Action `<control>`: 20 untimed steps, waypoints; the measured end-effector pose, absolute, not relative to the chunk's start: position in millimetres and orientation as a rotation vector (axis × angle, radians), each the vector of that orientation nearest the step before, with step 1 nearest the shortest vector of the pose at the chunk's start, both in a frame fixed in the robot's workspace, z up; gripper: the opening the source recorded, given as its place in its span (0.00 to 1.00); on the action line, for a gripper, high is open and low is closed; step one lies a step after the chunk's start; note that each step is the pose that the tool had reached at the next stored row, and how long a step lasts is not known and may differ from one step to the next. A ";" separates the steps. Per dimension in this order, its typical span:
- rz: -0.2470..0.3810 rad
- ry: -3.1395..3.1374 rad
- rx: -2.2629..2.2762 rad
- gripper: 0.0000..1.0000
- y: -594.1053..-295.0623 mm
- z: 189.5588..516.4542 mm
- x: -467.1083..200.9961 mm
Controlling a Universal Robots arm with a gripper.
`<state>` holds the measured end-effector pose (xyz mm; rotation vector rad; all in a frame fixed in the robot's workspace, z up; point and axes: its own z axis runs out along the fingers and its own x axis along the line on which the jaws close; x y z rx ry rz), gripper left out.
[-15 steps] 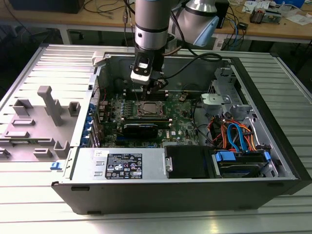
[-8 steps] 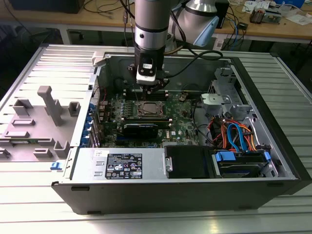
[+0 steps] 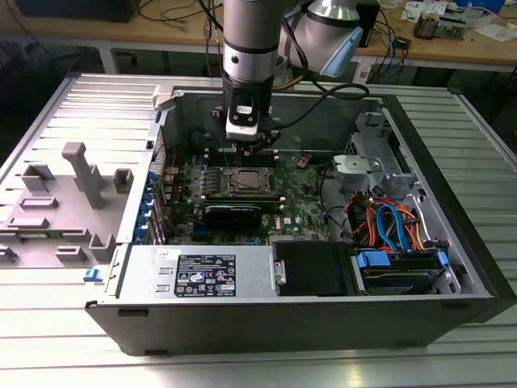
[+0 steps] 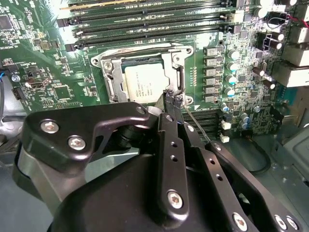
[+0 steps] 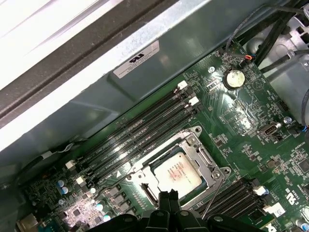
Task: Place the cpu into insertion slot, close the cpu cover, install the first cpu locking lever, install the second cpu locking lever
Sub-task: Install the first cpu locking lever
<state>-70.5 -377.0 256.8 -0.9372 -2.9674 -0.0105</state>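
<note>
The cpu (image 4: 141, 87) lies flat in its socket on the green motherboard, its silver-grey top showing through the window of the cpu cover (image 4: 112, 79). The cover lies down around the chip; both also show in the first wrist view, cpu (image 5: 176, 172) and cpu cover (image 5: 205, 159). My gripper (image 4: 173, 100) is shut with nothing between its fingers, its tips at the cover's edge beside the chip. A thin wire locking lever (image 4: 199, 128) slants away from the socket right by the fingertips (image 5: 169, 197). In the exterior view the gripper (image 3: 251, 147) hangs just above the socket (image 3: 245, 182).
The motherboard sits inside an open black computer case (image 3: 452, 242). Memory slots (image 5: 140, 133) run along both sides of the socket, and a black expansion card (image 3: 233, 214) lies on the near side. Cables (image 3: 388, 222) and drive bays fill the exterior view's right. A round coin battery (image 5: 234, 78) sits farther off.
</note>
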 end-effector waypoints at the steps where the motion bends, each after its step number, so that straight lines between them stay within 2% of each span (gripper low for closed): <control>1: -0.010 -2.967 -0.937 0.11 -377.0 256.9 -70.5; 20: -0.009 -2.994 -0.847 0.11 -377.0 256.9 -96.0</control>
